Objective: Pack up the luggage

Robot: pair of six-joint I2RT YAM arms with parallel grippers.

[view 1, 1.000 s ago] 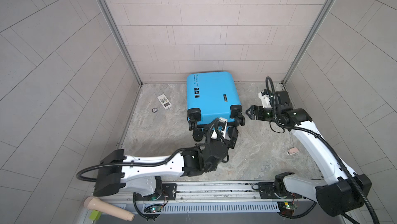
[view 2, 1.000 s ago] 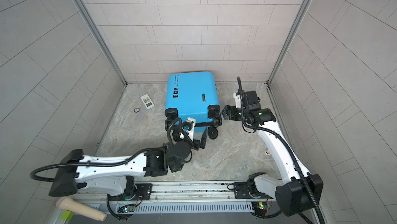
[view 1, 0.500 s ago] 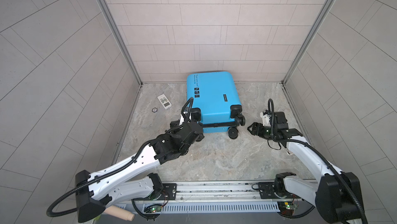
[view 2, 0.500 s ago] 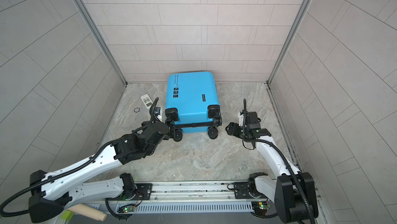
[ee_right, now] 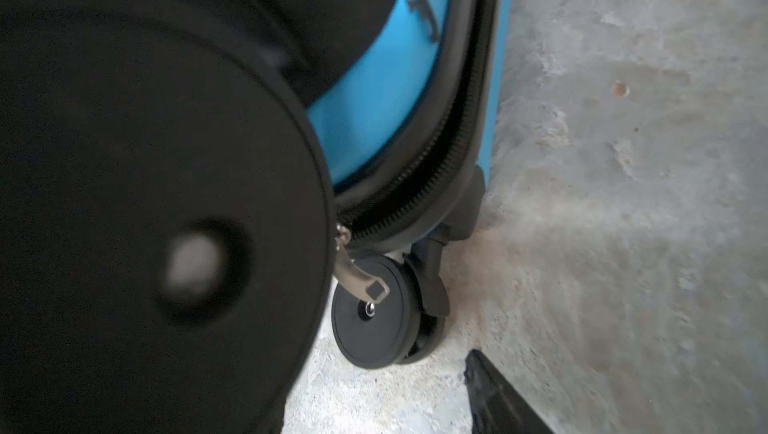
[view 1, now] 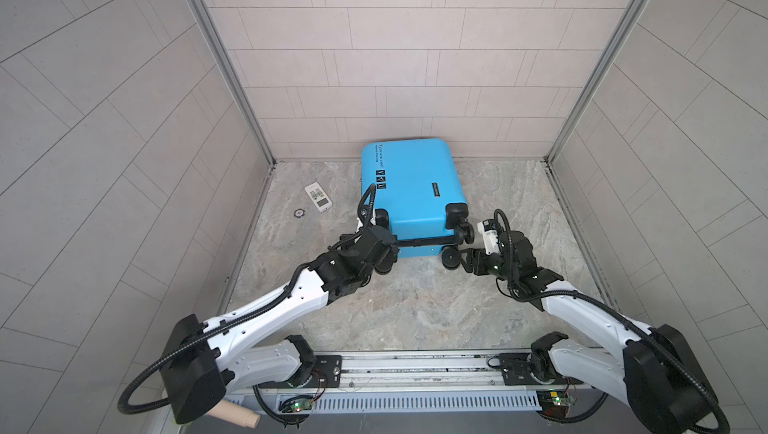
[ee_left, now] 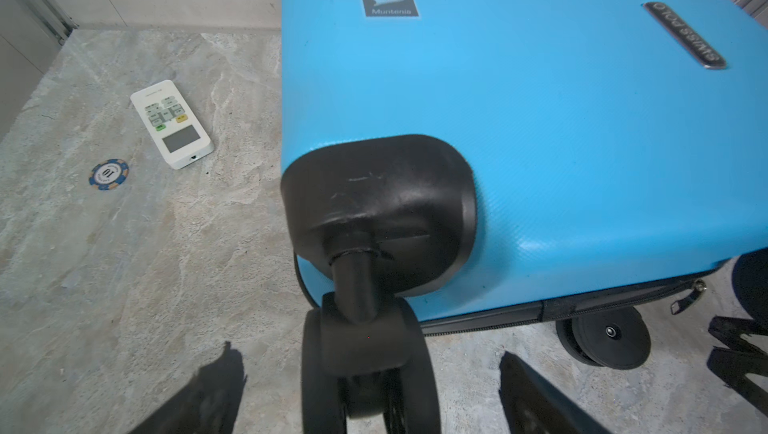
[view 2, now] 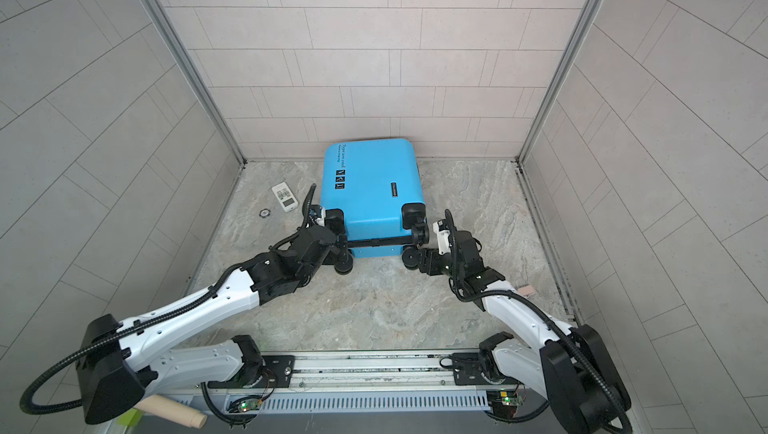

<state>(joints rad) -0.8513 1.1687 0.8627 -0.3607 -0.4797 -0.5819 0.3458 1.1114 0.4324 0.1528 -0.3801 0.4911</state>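
Observation:
The luggage (view 1: 411, 186) is a bright-blue suitcase lying flat and partly unzipped, its far end at the back wall and its black wheels toward me. My left gripper (ee_left: 365, 357) is open, with the near left wheel (ee_left: 365, 348) between its spread fingers; neither finger touches it. My right gripper (view 1: 467, 261) is low by the near right wheels (view 1: 452, 260). In the right wrist view one finger (ee_right: 494, 390) shows over bare floor, and a blurred wheel (ee_right: 145, 224) hides the other. The metal zipper pull (ee_right: 359, 282) hangs at that corner.
A white remote (view 1: 318, 198) and a blue poker chip (view 1: 298, 213) lie on the stone floor left of the suitcase. A small pink thing (view 2: 528, 289) lies by the right wall. Tiled walls close in three sides. A wooden handle (view 1: 237, 413) sticks out below the rail.
My left arm swung from in front of the suitcase's middle out to its near left wheel. My right arm came down and in toward the right wheels, its jaws narrowing. The suitcase stayed put.

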